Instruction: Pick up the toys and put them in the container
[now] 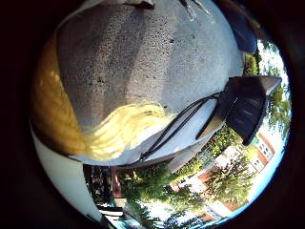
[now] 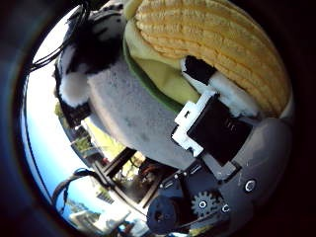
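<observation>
Pressing in on a plush corn cob toy [image 2: 217, 39], your hand [image 2: 212, 128] has its white and black fingers bent against the ribbed yellow body, so it looks closed round the toy, though you can see only part of the grasp. That toy fills the thumb-side view close to the palm, its green and pale yellow husk [image 2: 158, 81] lying against the fingers. Beside it, toward 10 o'clock of the corn in that view, sits a black and white plush toy [image 2: 86, 54], resting on the grey speckled surface [image 1: 152, 57]. On that same surface you have a dark scoop-shaped object [image 1: 248, 107] near its edge, well apart from the toys. Beyond the edge lie trees [image 1: 228, 181] and buildings [image 1: 262, 152].
</observation>
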